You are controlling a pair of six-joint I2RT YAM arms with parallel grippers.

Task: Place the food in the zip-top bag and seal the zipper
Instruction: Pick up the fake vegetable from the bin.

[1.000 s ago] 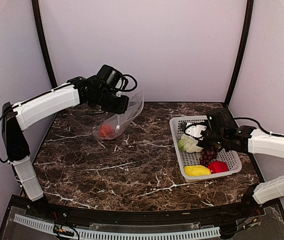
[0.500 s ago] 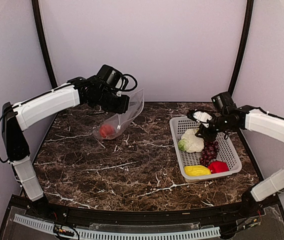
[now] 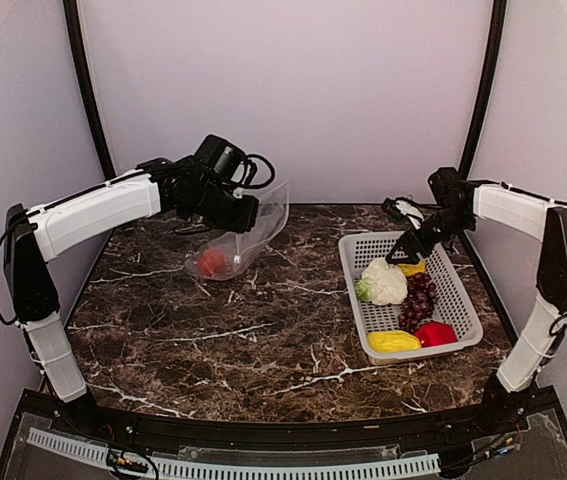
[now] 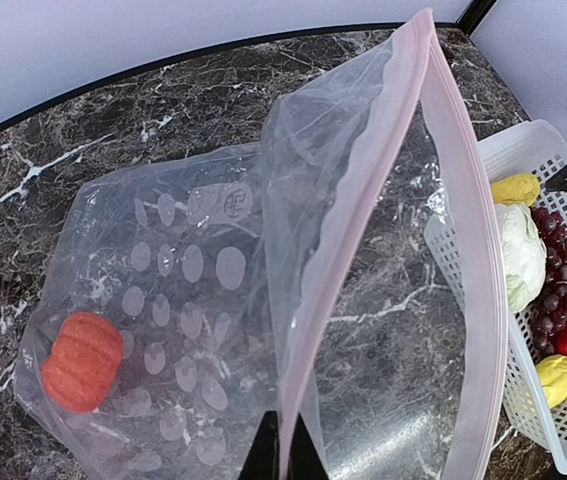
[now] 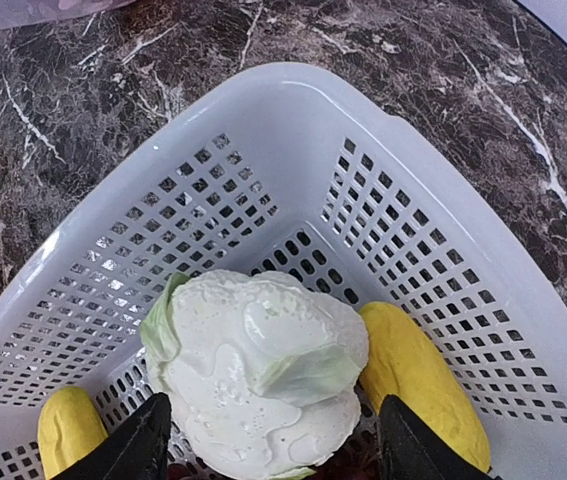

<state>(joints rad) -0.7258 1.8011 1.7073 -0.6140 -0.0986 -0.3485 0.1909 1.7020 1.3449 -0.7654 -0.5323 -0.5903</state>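
Observation:
My left gripper (image 3: 235, 212) is shut on the zipper (image 4: 406, 80) edge of the clear zip-top bag (image 3: 248, 232), holding the mouth up and open toward the right. An orange pumpkin (image 4: 82, 360) lies inside the bag at its low end on the table. My right gripper (image 3: 403, 232) hangs open over the far end of the white basket (image 3: 355, 262), its fingers spread either side of the cauliflower (image 5: 258, 370) below, apart from it. Also in the basket are two yellow pieces (image 5: 423, 375) (image 3: 393, 341), purple grapes (image 3: 418, 300) and a red pepper (image 3: 435, 333).
The basket (image 5: 293, 90) stands at the right of the dark marble table (image 3: 263, 330). Pale walls and black corner posts close in the back and sides. The bag's mouth (image 4: 393, 300) faces the basket across bare marble.
My right gripper has sunk a little, swung toward the back and opened wide; the cauliflower stays in the basket. The left gripper and bag have hardly moved.

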